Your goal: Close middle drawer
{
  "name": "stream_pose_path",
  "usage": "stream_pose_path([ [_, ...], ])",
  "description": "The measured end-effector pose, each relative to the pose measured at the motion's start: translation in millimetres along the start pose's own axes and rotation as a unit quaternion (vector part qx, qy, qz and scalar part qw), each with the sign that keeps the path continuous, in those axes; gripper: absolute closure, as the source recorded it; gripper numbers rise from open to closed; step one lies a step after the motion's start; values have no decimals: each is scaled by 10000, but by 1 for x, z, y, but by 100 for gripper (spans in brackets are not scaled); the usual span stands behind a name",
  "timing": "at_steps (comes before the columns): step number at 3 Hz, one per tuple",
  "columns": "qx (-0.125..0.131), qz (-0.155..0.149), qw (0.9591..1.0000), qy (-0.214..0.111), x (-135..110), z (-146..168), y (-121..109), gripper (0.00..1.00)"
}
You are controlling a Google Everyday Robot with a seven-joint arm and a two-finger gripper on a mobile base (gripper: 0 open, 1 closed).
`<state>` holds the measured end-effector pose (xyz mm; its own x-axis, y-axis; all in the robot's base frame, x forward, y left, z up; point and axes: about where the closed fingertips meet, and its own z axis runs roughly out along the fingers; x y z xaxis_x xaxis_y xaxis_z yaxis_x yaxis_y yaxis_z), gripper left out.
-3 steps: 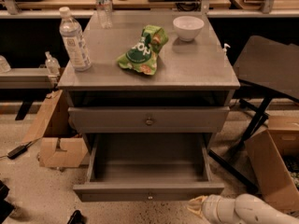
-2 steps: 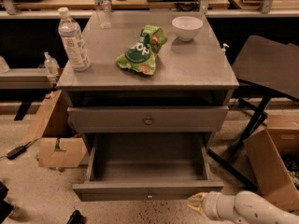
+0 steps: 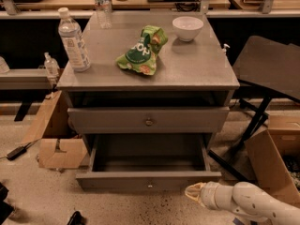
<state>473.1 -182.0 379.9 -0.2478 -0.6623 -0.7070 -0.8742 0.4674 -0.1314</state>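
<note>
The middle drawer [image 3: 149, 162] of the grey cabinet is pulled far out, showing its bare grey inside. Its plain front [image 3: 117, 181] has a tiny brass knob [image 3: 150, 185] at centre. My gripper [image 3: 191, 191], on a white arm coming in from the lower right, is low down just in front of the right part of the drawer front. I cannot tell whether it touches the front. The drawer front above [image 3: 108, 120], with a larger brass knob [image 3: 149, 122], stands slightly out.
On the cabinet top [image 3: 197, 69] are a water bottle [image 3: 73, 41], a green chip bag [image 3: 142, 50] and a white bowl [image 3: 187, 28]. Cardboard boxes stand on the floor at left [image 3: 56, 149] and right [image 3: 269, 168]. A dark folding table [image 3: 269, 64] stands at right.
My gripper has moved up toward the drawer front. The middle drawer front has slid a little way back toward the cabinet.
</note>
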Motion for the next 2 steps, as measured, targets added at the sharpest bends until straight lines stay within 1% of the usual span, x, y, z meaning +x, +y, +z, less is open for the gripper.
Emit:
stream_pose_path([
  [1, -164, 50, 9999, -20, 3, 11, 23, 100],
  [2, -471, -191, 9984, -246, -13, 52, 18, 100],
])
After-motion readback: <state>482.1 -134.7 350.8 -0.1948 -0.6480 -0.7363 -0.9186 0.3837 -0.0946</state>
